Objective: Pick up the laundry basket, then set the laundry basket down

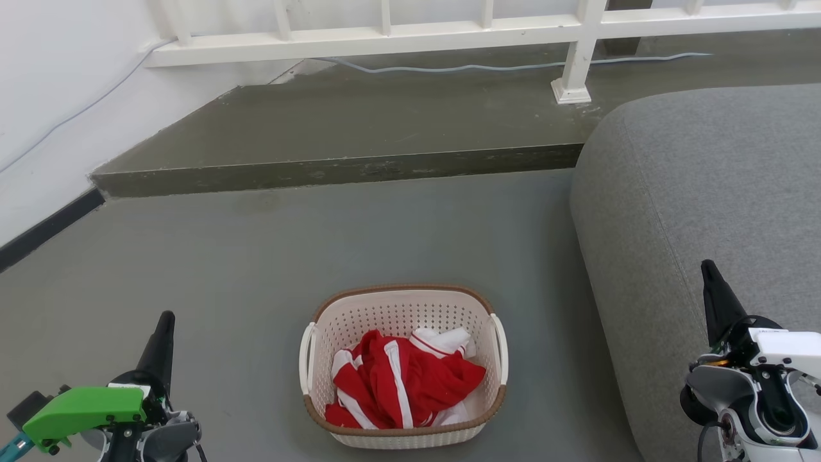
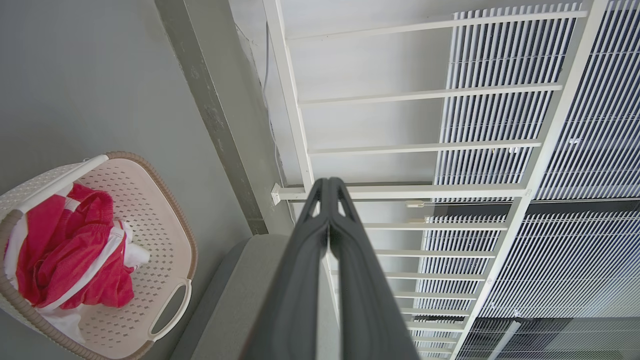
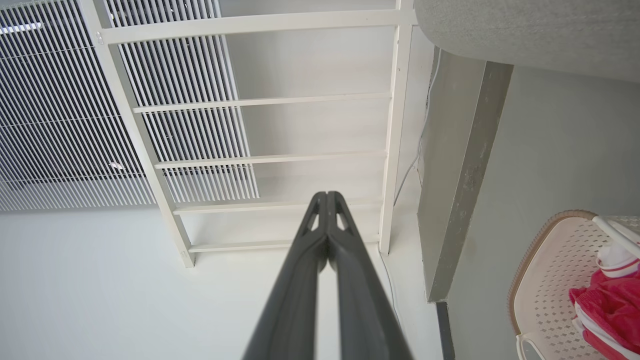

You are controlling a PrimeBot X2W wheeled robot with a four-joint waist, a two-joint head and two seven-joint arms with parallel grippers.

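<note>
The small cream-white perforated plastic laundry basket (image 1: 397, 314), rimmed in brown weave, is set upright on the grey floor (image 1: 244, 256), between the two grippers and apart from both. A crumpled red-and-white garment (image 1: 404, 378) is contained in it. The left gripper (image 1: 167, 317) and the right gripper (image 1: 707, 266) are clenched, with the fingers pressed together and nothing grasped. A grey upholstered sofa (image 1: 693, 192) is located near the basket's right side.

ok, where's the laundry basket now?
Head view, bottom centre: the laundry basket sits on the floor between left gripper and right gripper, the grey sofa close on its right.
</note>
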